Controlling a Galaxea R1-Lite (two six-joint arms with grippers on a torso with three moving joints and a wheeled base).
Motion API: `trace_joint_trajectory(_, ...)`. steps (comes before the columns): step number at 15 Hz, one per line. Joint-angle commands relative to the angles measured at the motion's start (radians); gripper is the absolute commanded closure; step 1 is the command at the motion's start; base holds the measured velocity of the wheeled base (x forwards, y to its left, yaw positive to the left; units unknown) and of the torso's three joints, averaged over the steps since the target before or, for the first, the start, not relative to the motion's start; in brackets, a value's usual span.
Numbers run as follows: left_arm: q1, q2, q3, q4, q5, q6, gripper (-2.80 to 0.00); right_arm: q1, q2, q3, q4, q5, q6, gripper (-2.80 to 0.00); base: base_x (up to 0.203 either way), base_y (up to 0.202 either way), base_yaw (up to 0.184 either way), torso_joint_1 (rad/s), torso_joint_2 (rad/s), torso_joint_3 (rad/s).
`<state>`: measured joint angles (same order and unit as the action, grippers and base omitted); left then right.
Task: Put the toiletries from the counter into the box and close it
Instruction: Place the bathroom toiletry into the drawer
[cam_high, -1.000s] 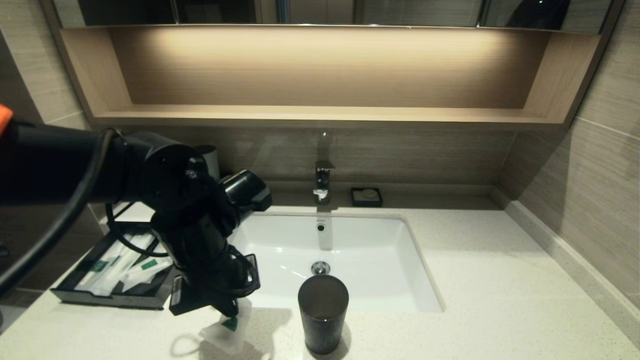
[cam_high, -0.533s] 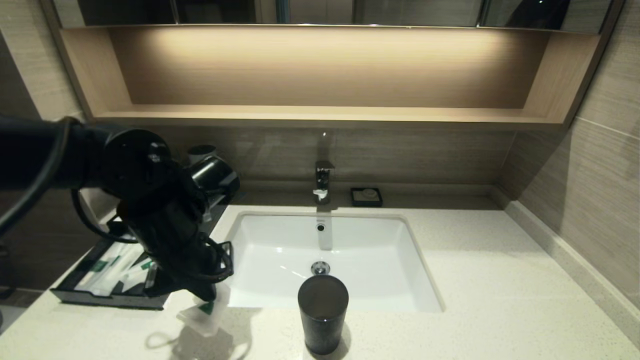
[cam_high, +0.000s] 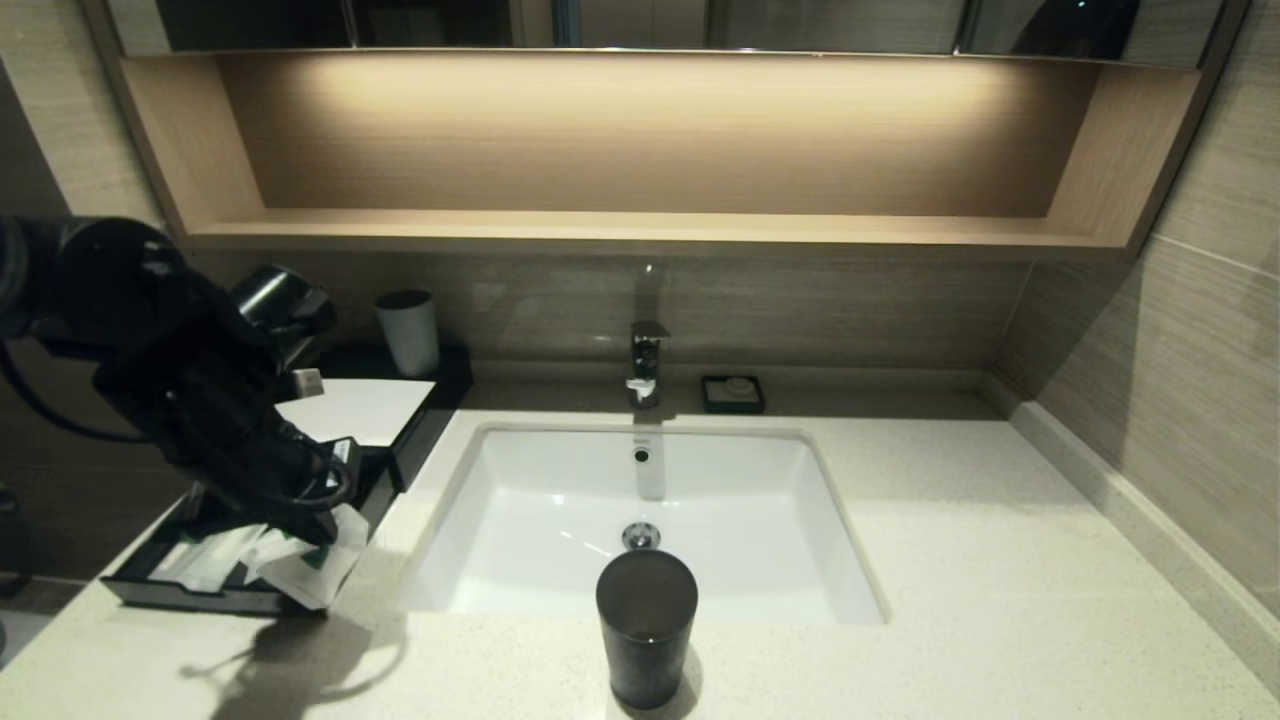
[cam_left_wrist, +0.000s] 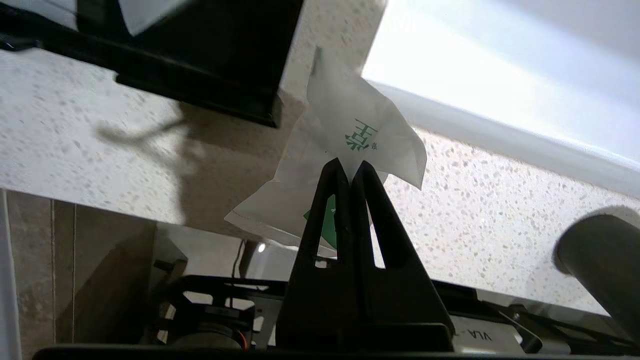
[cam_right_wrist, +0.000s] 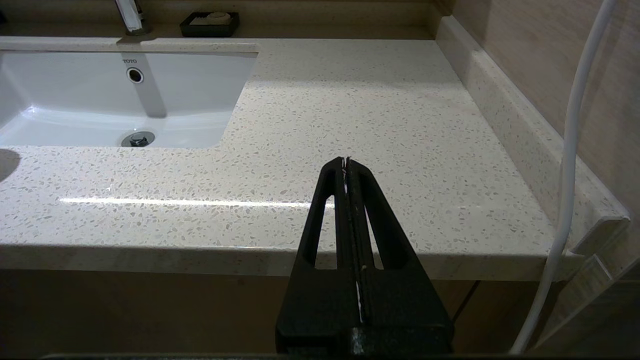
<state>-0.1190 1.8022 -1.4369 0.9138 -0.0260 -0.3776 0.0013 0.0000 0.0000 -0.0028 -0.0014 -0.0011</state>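
My left gripper (cam_high: 322, 530) is shut on the small white sachet (cam_high: 312, 574) with a green label. It holds the sachet just above the front right corner of the open drawer (cam_high: 190, 597) of the black box, whose white top panel (cam_high: 358, 410) lies behind. In the left wrist view the fingertips (cam_left_wrist: 350, 167) pinch the sachet (cam_left_wrist: 345, 115) near the drawer's corner (cam_left_wrist: 210, 80). Long white wrapped items (cam_high: 200, 562) lie in the drawer; I cannot single out the toothbrush among them. My right gripper (cam_right_wrist: 346, 161) is shut and empty, off the counter's (cam_right_wrist: 375, 100) front right edge.
A dark tumbler (cam_high: 645, 625) stands on the counter in front of the sink basin (cam_high: 560, 490). A tap (cam_high: 647, 358) and a small black soap dish (cam_high: 733, 393) stand at the back. A white cup (cam_high: 408, 330) stands on the back end of the box.
My left gripper has carried the sachet to the left and a little back, from the counter's front near the tumbler to the drawer's front right corner. The box's white top has come into view.
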Motion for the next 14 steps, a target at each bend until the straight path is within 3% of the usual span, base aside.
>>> trace_joint_trajectory(1,0.075,0.016,-0.002,-0.029,-0.001,0.054,0.00,0.000,0.000,0.001,0.000,0.000,0.000,0.00,0.000,0.000,0.000,0.000,0.00,0.000)
trace_joint_trajectory(5,0.140,0.042,0.000,-0.098,-0.038,0.136,0.00,0.000,0.000,0.002,0.000,0.000,0.000,0.00,0.000,0.000,0.000,0.000,0.00,0.000)
trace_joint_trajectory(10,0.220,0.096,0.001,-0.171,-0.051,0.189,0.00,0.000,0.000,0.000,0.000,0.000,0.000,0.00,0.000,0.000,0.000,0.000,0.00,0.000)
trace_joint_trajectory(14,0.239,0.117,0.000,-0.194,-0.088,0.236,0.00,0.000,0.000,0.002,0.000,0.000,0.000,0.00,0.000,0.000,0.000,0.000,0.00,0.000)
